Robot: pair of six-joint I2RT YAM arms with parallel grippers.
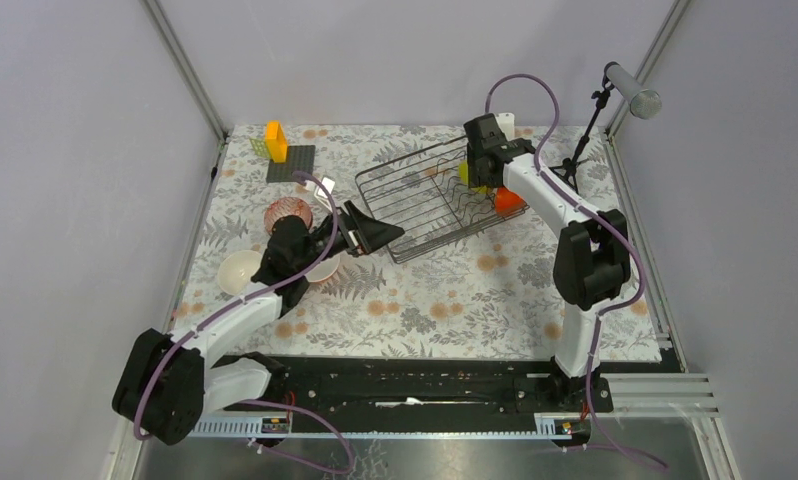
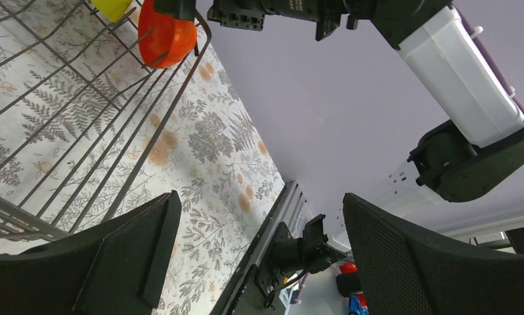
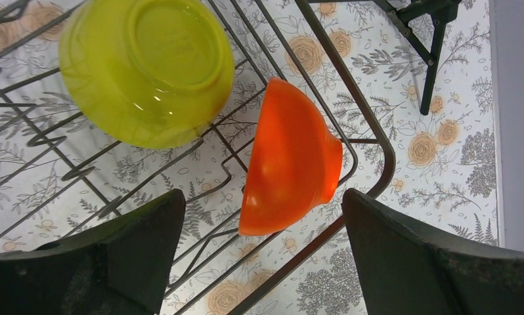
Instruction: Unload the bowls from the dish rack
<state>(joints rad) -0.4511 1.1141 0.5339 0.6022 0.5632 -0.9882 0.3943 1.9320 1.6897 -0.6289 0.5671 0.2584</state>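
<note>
Orange bowl (image 3: 291,157) — dead ahead of the spread right gripper (image 3: 262,195)

A: What surrounds the floral tablecloth (image 1: 455,300)?
B: I see plain lilac-grey walls (image 1: 415,50) behind and beside it, silver frame posts (image 1: 185,68) at its far corners, a black stand (image 1: 585,135) on its far right corner. Light's soft, even.

Robotics lab test cell: a left arm (image 1: 225,325) and a right arm (image 1: 565,200) stand bolted to a black rail (image 1: 425,385) at the edge of a floral-covered tabletop (image 1: 425,300), enclosed by plain grey panels (image 1: 75,150) and aluminium posts (image 1: 185,65), with a stand-mounted device (image 1: 632,90) in one corner.
</note>
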